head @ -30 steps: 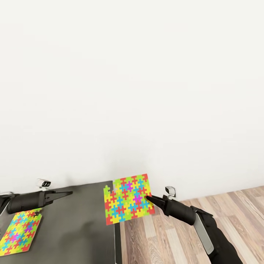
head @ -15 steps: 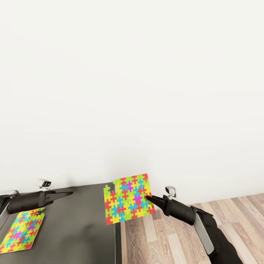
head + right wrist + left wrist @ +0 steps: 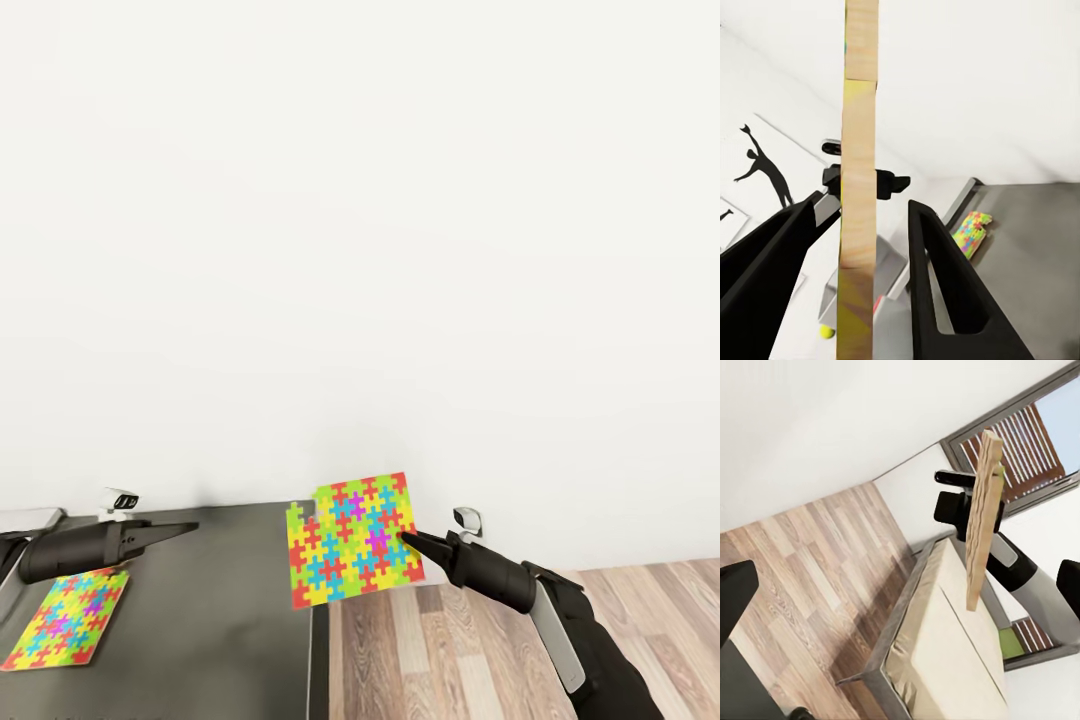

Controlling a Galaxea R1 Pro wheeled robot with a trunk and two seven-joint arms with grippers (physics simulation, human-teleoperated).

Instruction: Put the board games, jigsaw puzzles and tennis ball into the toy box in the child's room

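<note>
Since a second earlier the head camera had swung a little: the table edge and floor slid sideways, while my right gripper (image 3: 408, 539) kept its pinch on the lifted jigsaw puzzle (image 3: 352, 541). In the head view the second jigsaw puzzle (image 3: 66, 618) lay flat on the table (image 3: 230, 620) just under my left gripper (image 3: 188, 526), whose opening I could not tell. To carry well, I judged I should keep the board upright and the squeeze steady. The left wrist view showed the bed (image 3: 945, 652) behind the held board. The right wrist view alone showed the tennis ball (image 3: 827, 331) beyond my fingers (image 3: 937, 277).
</note>
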